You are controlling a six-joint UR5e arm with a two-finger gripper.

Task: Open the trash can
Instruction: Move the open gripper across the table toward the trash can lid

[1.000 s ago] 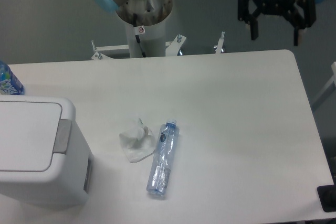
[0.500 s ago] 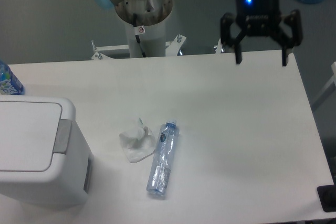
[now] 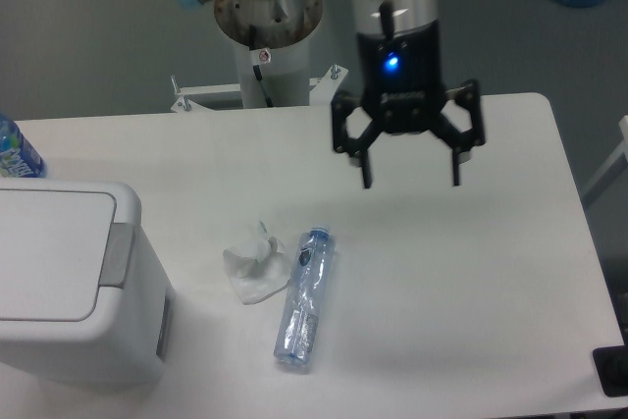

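Fixed camera, looking down on a white table [image 3: 471,272]: the trash can [image 3: 69,282] sits at the near left corner, lid flat and closed, contents hidden. The gripper [image 3: 410,182] hangs above mid-table, fingers spread wide, empty. A clear bottle [image 3: 304,298] lies beside crumpled tissue [image 3: 253,262].

The trash can [image 3: 69,287] looks like smooth white plastic with a soft sheen, its latch [image 3: 119,254] a matt grey plastic. The table [image 3: 471,291] has a smooth, matt white top. The bottle [image 3: 303,297] lying on it is clear, glossy plastic, crinkled along its body. Beside it, the wad [image 3: 254,261] looks like crumpled white paper or tissue. The gripper [image 3: 411,181] is black, mostly matt, below a smooth silver metal-looking wrist.
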